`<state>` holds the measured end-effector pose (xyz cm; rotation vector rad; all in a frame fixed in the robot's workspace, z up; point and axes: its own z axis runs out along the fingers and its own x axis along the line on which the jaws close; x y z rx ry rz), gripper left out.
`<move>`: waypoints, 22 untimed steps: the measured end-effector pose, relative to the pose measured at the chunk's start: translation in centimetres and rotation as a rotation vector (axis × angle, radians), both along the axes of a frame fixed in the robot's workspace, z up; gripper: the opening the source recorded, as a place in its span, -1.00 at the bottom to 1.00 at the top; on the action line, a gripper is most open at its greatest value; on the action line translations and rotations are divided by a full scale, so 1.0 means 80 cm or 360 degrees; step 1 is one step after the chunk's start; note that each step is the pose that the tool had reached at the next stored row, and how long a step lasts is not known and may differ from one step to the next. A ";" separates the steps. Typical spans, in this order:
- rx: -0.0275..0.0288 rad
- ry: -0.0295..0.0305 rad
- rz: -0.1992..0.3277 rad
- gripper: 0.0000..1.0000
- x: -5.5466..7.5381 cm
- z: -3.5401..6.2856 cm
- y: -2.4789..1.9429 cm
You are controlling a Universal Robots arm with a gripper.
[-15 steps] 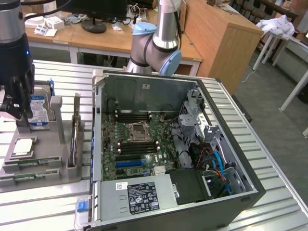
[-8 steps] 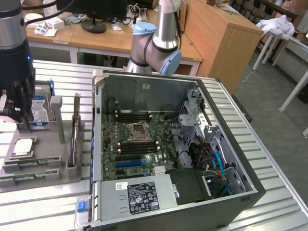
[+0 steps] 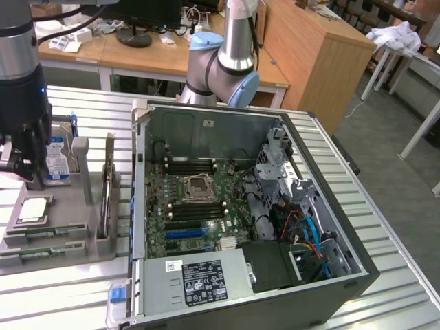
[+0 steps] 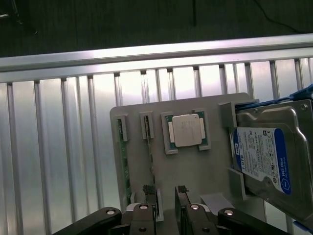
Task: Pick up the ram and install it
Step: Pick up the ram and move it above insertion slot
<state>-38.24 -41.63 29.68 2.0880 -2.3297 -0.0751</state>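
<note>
Ribbed metal table (image 4: 58, 156), grey tray (image 4: 195, 171), gripper (image 4: 165, 193) partly open, empty, close to ram (image 4: 150, 161).

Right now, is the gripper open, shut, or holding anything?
Gripper: open, holding nothing, above the gray tray, one fingertip by a ram stick.

Wrist view: the hard drive (image 4: 266, 156) is running off the picture's edge; the gripper (image 4: 165, 191) is being cropped at its base; one fingertip (image 4: 148, 192) is covering an end of the ram (image 4: 149, 152), whose chips are appearing too small to tell
</note>
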 end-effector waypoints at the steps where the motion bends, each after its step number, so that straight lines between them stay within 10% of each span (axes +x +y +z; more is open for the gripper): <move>1: 0.00000 0.00000 0.0000 -0.40 0.000 -0.001 0.0000; 22: 0.00000 0.00000 0.0000 -0.40 0.000 -0.030 0.0000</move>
